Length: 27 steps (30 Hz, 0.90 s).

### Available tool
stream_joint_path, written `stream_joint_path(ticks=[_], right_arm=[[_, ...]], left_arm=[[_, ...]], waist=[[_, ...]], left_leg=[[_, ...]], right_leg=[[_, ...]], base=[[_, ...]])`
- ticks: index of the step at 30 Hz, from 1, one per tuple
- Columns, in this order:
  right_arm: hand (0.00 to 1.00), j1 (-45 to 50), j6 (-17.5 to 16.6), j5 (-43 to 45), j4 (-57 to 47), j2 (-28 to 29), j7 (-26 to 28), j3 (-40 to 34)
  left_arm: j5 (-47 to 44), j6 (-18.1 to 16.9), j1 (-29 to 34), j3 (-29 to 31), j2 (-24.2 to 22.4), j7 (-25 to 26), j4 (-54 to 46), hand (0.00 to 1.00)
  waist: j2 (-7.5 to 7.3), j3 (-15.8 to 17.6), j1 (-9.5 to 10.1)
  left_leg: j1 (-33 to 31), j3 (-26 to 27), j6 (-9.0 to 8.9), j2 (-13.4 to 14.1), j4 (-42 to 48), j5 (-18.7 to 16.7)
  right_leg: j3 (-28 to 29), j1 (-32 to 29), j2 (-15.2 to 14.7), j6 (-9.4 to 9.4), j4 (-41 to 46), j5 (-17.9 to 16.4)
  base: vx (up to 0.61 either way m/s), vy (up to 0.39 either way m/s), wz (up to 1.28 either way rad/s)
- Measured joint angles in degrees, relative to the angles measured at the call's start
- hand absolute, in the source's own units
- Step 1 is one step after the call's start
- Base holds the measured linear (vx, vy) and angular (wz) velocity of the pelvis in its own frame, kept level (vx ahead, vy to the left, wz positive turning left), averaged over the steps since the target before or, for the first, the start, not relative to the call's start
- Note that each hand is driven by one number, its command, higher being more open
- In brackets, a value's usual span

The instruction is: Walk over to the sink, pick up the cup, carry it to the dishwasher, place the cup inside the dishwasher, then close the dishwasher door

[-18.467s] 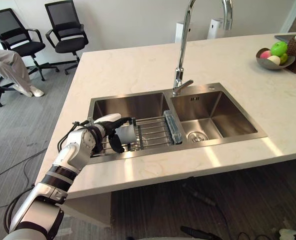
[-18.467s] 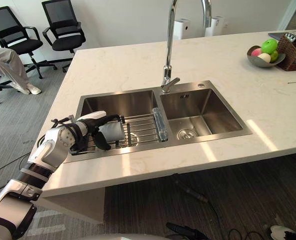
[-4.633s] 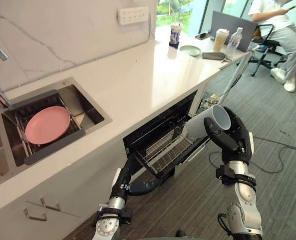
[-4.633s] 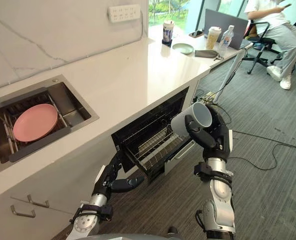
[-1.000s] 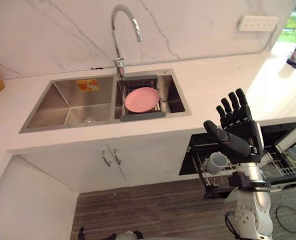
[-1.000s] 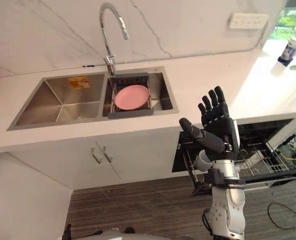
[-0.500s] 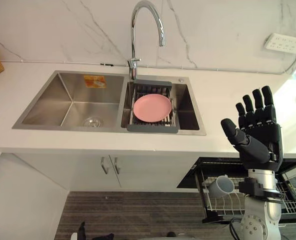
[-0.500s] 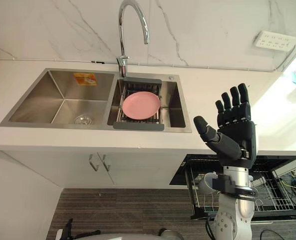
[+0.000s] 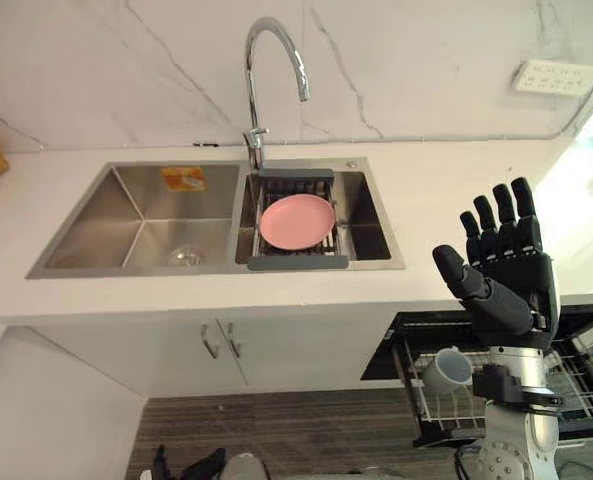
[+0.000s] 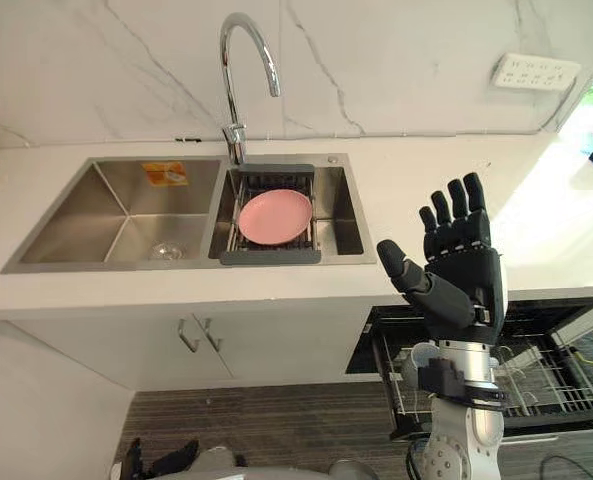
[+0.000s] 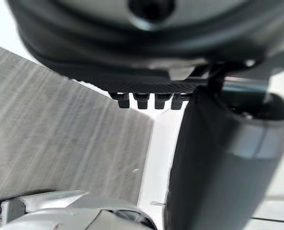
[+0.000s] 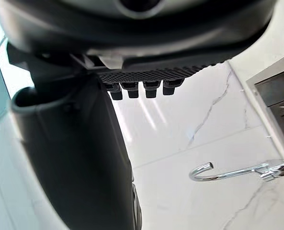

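The pale grey cup (image 9: 446, 368) lies tilted in the wire rack (image 9: 576, 385), which is pulled out of the open dishwasher (image 9: 416, 332) below the counter. My right hand (image 9: 511, 285) is raised in front of the counter edge, above the cup and apart from it. It is open, with straight fingers and the thumb spread, and it holds nothing. In the right eye view its wrist covers part of the cup (image 10: 412, 366). In the left wrist view my left hand (image 11: 218, 163) is open and empty, with grey floor past it.
A double steel sink (image 9: 136, 225) is set in the white counter (image 9: 446, 185). A pink plate (image 9: 297, 221) lies on a drain rack in its right basin, under the tall faucet (image 9: 261, 80). Cabinet doors (image 9: 216, 345) stand left of the dishwasher. A socket strip (image 9: 554, 77) is on the wall.
The whole view has shifted slightly as the camera moved. My right hand stays raised and open, and the cup stays in the rack.
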Motion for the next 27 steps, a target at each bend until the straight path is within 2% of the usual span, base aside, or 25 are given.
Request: stream_joint_path(ticks=[1, 2, 3, 4, 6, 9, 11, 13, 14, 15, 17, 18, 20, 21, 22, 23, 24, 27], right_arm=[[1.0, -0.95, 0.01, -0.01, 0.02, -0.6, -0.01, 0.24], [1.0, -1.13, 0.01, -0.01, 0.01, -0.81, -0.01, 0.35], [1.0, -1.15, 0.06, -0.04, 0.04, -1.01, -0.28, 1.03], [1.0, -1.22, 0.06, -0.07, -0.08, -0.97, -0.47, 2.57], [1.0, -1.74, 0.14, -0.37, -0.67, -1.07, -0.2, 4.88], [1.0, -3.06, 0.82, -0.56, -1.21, -0.83, 0.43, 6.07], [1.0, -3.12, 0.89, -0.55, -1.25, -0.83, 0.63, 5.72], [1.0, -3.15, 1.16, -0.56, -1.02, -0.94, 0.7, 4.9], [1.0, -3.3, 1.4, -0.58, -1.02, -1.06, 0.76, 4.15], [1.0, -3.75, 1.55, -0.57, -0.81, -1.04, 0.79, 4.04], [1.0, -3.92, 1.55, -0.57, 0.18, -0.99, 1.39, 4.08], [1.0, -4.27, 1.55, -0.57, 1.61, -1.1, 2.02, 4.28], [1.0, -5.14, 1.54, -0.55, 2.62, -1.43, 2.61, 5.2], [1.0, -5.81, 1.53, -0.54, 3.21, -1.65, 3.27, 5.99], [1.0, -6.33, 1.53, -0.57, 3.94, -1.77, 3.76, 6.7], [1.0, -6.51, 1.52, -0.57, 4.37, -1.94, 4.06, 6.87], [1.0, -7.23, 1.51, -0.6, 6.48, -3.25, 4.26, 7.29], [1.0, -7.65, 1.52, -2.13, 8.09, -6.46, 3.68, 7.61]], left_arm=[[1.76, -0.15, 0.71, 0.04, -0.34, 0.11, -0.24, 1.0], [2.48, -0.4, 1.16, 0.03, -0.58, 0.18, -0.39, 1.0], [3.24, -0.71, 2.06, 0.16, -1.22, 0.23, -0.57, 1.0], [3.37, -0.66, 2.55, 0.2, -0.87, 0.21, -0.54, 1.0], [3.55, -0.65, 2.46, 0.23, -0.23, 0.24, -0.65, 1.0], [4.99, -0.61, 2.25, 0.16, 0.08, 0.26, -1.04, 1.0], [5.21, -0.45, 1.9, -0.37, 0.46, 0.23, -0.63, 1.0], [6.28, -0.43, 0.9, -1.7, 1.2, 0.21, 0.78, 1.0], [6.38, -0.41, 0.21, -2.99, 2.07, 0.19, 1.69, 1.0], [6.35, -0.14, -0.04, -3.58, 2.98, 0.18, 1.92, 1.0], [6.36, 0.54, -0.07, -4.17, 4.39, 0.11, 2.47, 1.0], [6.39, 1.19, -0.15, -5.15, 5.05, 0.14, 3.0, 1.0], [6.79, 1.59, -0.74, -6.07, 5.55, 0.06, 3.13, 1.0], [7.49, 1.62, -1.63, -6.14, 5.87, 0.06, 3.28, 1.0], [7.54, 1.81, -2.61, -6.28, 6.22, 0.03, 3.55, 1.0], [7.79, 1.95, -3.01, -6.32, 6.33, -0.02, 3.67, 1.0], [8.38, 2.14, -3.5, -6.22, 5.76, 0.09, 4.16, 1.0], [8.98, 2.28, -3.53, -6.85, 5.67, 0.18, 4.25, 1.0]], waist=[[0.12, -0.02, 0.14], [0.29, -0.07, 0.29], [0.27, -0.15, 1.3], [-0.17, -0.84, 1.36], [-1.34, -1.32, 1.41], [-1.86, -1.79, 1.35], [-2.23, -2.12, 1.38], [-1.86, -2.68, 1.36], [-1.62, -2.81, 1.35], [-2.57, -2.35, 1.03], [-4.03, -2.14, -0.22], [-4.39, -2.46, -0.64], [-4.38, -2.54, -1.01], [-4.71, -2.72, -1.38], [-5.5, -3.09, -1.55], [-5.61, -3.08, -1.57], [-3.82, -3.48, -1.37], [-3.14, -3.61, -0.55]], left_leg=[[0.2, -0.88, -0.29, -1.13, -8.37, 1.75], [0.49, -1.54, -0.2, -1.53, -11.87, 3.71], [2.19, -2.19, 2.11, -2.82, -13.72, 8.0], [2.77, -1.41, 4.21, -4.26, -14.09, 7.26], [2.92, 0.5, 5.39, -5.74, -13.87, 7.15], [4.14, 1.61, 6.65, -7.6, -14.48, 6.06], [4.92, 1.21, 6.53, -8.21, -15.18, 4.91], [5.65, 0.05, 6.8, -8.12, -16.89, 3.17], [6.7, -0.61, 7.19, -8.21, -18.69, 3.08], [8.49, -0.5, 7.51, -8.9, -20.03, 3.25], [11.17, -0.65, 7.83, -10.13, -21.28, 3.44], [12.88, -0.7, 7.8, -10.1, -21.45, 3.66], [13.75, -0.97, 7.44, -9.81, -21.36, 3.87], [13.56, -1.67, 7.32, -9.83, -21.21, 3.89], [13.08, -2.87, 6.75, -9.86, -20.47, 3.54], [13.2, -3.3, 6.22, -9.91, -20.09, 3.2], [13.55, -4.36, 5.55, -8.21, -19.85, 2.72], [15.78, -6.65, 4.24, -6.27, -21.81, 2.24]], right_leg=[[0.8, 0.01, -0.7, 0.59, -0.54, -0.13], [1.28, 0.18, -0.74, 0.93, -0.76, -0.28], [2.93, 0.89, -1.25, 1.78, -1.27, -0.54], [4.13, 1.58, -2.16, 2.7, -2.43, -0.2], [5.27, 1.36, -4.1, 4.6, -3.05, 0.49], [6.04, 1.69, -5.82, 5.59, -3.71, 1.49], [5.98, 1.42, -5.88, 5.66, -2.12, 1.71], [5.79, -2.14, -5.23, 6.14, 4.82, 1.35], [5.72, -7.34, -5.29, 6.85, 14.38, 0.83], [5.55, -12.6, -6.35, 7.23, 25.62, 1.05], [5.59, -16.79, -8.33, 7.17, 36.18, 1.6], [4.62, -17.93, -8.39, 5.82, 38.85, 0.3], [1.97, -18.7, -6.97, 5.0, 34.36, -0.94], [1.14, -18.62, -5.13, 4.71, 26.53, -0.72], [0.97, -17.37, -2.89, 2.69, 16.63, 2.04], [0.37, -16.03, -2.1, 1.96, 12.77, 2.7], [-0.29, -12.91, -0.23, 0.92, 8.57, 4.73], [-0.81, -7.91, 2.89, 0.24, 1.03, 7.11]], base=[[0.1, 0.117, -0.24], [0.18, 0.22, -0.44], [0.18, 0.207, -0.49], [0.28, 0.275, -0.43], [0.22, 0.167, -0.27], [0.21, 0.149, -0.15], [0.13, 0.083, -0.08], [0.08, 0.088, -0.16], [0.07, 0.132, -0.26], [0.06, 0.111, -0.22], [0.12, 0.054, 0.04], [0.21, 0.02, 0.16], [0.21, -0.031, 0.17], [0.21, -0.08, 0.31], [0.21, -0.11, 0.35], [0.19, -0.13, 0.24], [0.22, -0.134, 0.02], [0.14, -0.084, -0.07]])
